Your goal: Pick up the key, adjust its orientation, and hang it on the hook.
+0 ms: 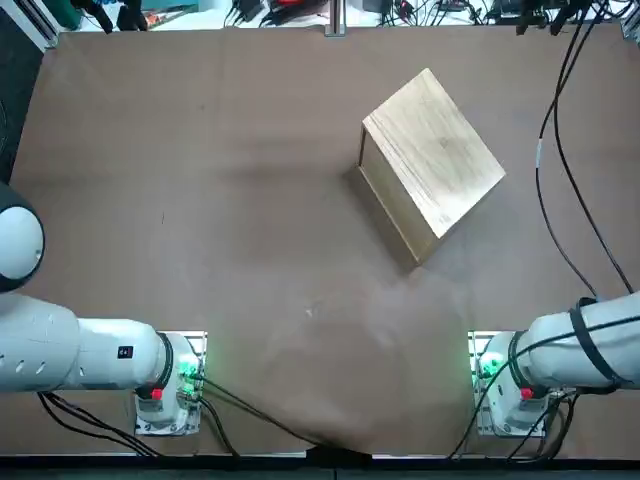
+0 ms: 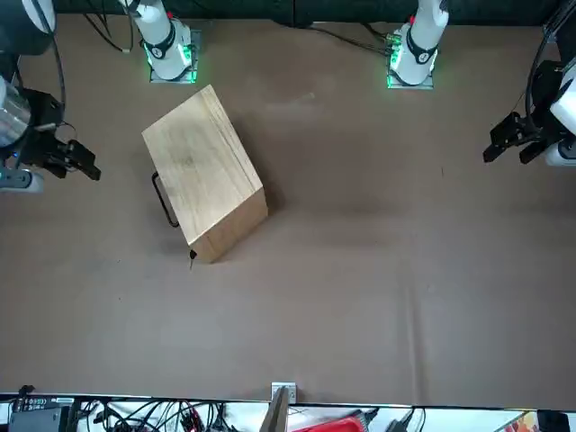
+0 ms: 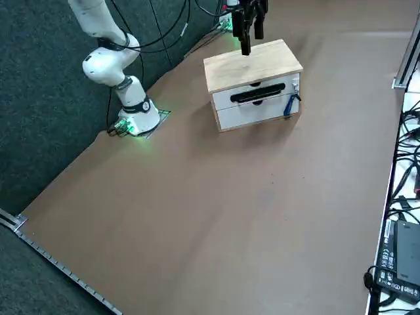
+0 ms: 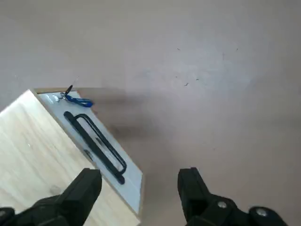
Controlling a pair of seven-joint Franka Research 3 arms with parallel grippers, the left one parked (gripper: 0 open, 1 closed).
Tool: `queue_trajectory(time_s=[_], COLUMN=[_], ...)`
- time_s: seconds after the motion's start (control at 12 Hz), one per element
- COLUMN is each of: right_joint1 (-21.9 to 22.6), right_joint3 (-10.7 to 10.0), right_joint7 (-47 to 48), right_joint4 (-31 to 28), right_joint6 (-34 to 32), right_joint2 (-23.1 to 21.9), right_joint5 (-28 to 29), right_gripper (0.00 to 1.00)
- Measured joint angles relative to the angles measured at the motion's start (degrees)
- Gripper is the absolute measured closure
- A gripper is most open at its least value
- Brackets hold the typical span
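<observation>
Key, a tiny dark piece (image 4: 70, 88) with a blue loop-shaped tag (image 4: 80, 101), is up on the box's front, and we see it at the small pale hook (image 4: 58, 97) near one end of the drawer face. From the robot's right side, we've got that blue tag slanting down across the white drawer fronts (image 3: 256, 102), just beside the box's edge. Our front view catches only a little dark bit poking out at the box's nearest corner.

And the right gripper, black and two-fingered (image 4: 141, 181)? We have it raised over the table, out on the drawer side of the box, away from the key, its jaws spread wide with nothing pinched between them.

Across to the light wooden box (image 1: 433, 155): it sits at an angle on the brown table (image 1: 250, 200), its plain top facing up. We see a long black bar handle (image 4: 96, 148) running along its face, the hook and key beyond one end of it.
</observation>
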Motion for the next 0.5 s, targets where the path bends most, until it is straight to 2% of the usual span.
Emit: queue_trajectory(time_s=[0.17, 0.5], right_joint1=[-0.34, -0.83], right_joint3=[-0.82, -1.17], right_joint7=[-2.80, -3.79], right_joint4=[0.00, 0.00], right_joint6=[-0.47, -1.01], right_joint2=[-0.66, -1.16], right_joint5=[0.00, 0.01], right_gripper=[0.00, 0.00])
